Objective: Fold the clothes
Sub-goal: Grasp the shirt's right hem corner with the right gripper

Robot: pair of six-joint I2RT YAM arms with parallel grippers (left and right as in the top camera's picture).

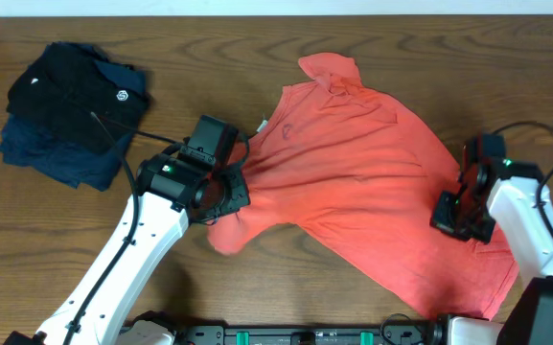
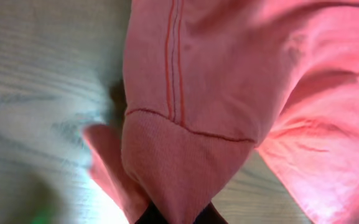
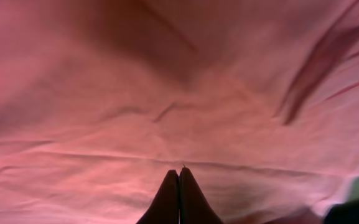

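Note:
A coral-red T-shirt [image 1: 372,182] lies spread and wrinkled across the middle and right of the table, with no print showing. My left gripper [image 1: 226,195] is at its left side, shut on the plain sleeve cloth just past a seam, which bunches into my jaws [image 2: 179,216]. My right gripper [image 1: 456,217] sits at the shirt's right edge. Its fingers [image 3: 179,173] are shut just above the fabric [image 3: 167,93], right at a crease, and cloth fills that whole view.
A pile of black and navy-blue garments [image 1: 75,110] lies at the back left. Bare wooden table [image 1: 286,287] shows in front of the shirt and around the left arm. The left arm's own cable loops out near the dark pile.

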